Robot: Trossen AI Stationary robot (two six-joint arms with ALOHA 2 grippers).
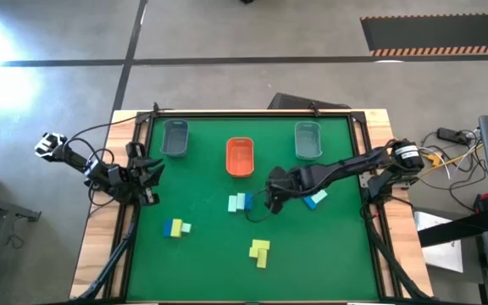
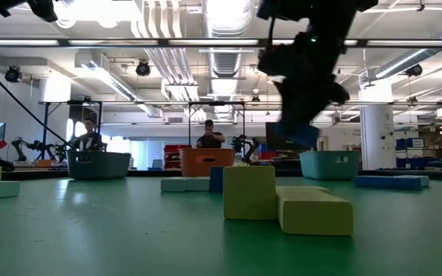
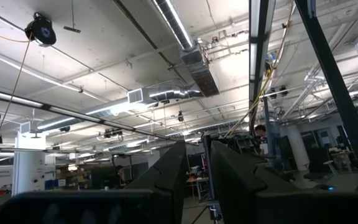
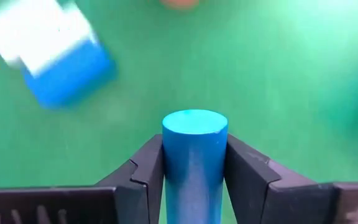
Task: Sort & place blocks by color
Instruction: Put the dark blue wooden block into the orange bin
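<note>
Clamped upright between the right gripper's (image 4: 194, 171) fingers, a blue cylinder block (image 4: 194, 149) hangs nearest the orange tray (image 1: 240, 157).

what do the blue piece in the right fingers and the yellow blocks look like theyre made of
Blue piece, clamped in the right gripper: likely painted wood or plastic; round end, smooth even colour, soft sheen, no visible grain. Yellow blocks: probably painted wood or dense foam; matte faces, slightly rounded edges, no glare. Neither look settles it.

The blue block (image 4: 194, 165) runs off the picture's edge, seemingly cylindrical.
</note>
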